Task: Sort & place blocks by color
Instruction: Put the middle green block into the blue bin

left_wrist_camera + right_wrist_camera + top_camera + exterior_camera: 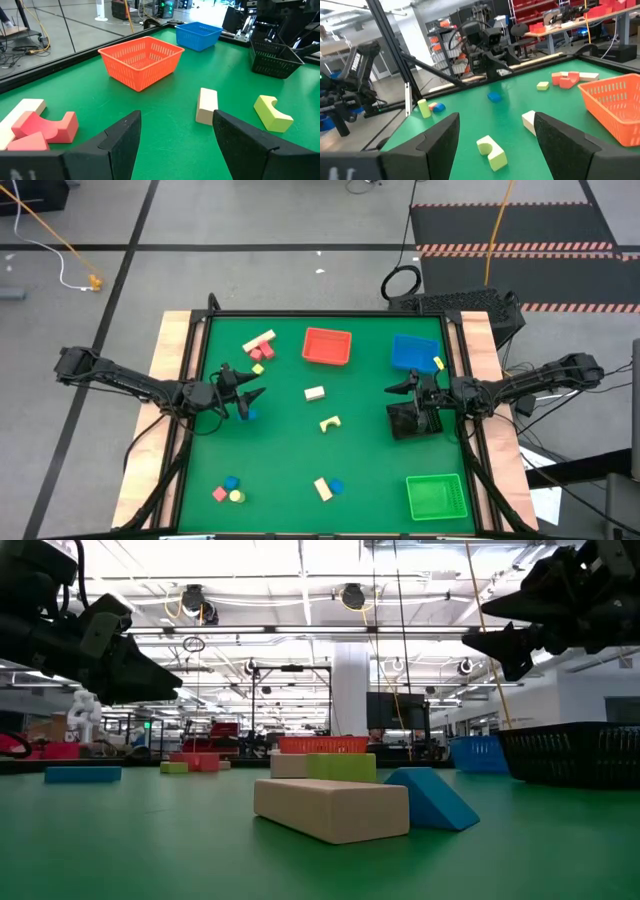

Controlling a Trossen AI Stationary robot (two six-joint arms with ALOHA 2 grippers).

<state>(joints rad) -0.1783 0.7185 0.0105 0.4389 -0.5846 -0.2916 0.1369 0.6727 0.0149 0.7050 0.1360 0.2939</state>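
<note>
Mostly small, mixed-colour blocks (315, 393)

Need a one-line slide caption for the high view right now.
Both open grippers, left and right, hover over the green table amid scattered blocks and four trays.

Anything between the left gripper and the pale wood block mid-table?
Nothing visible. The left gripper is open, and only bare green mat lies between it and the pale wood block. The yellow-green arch sits off to the side.
</note>
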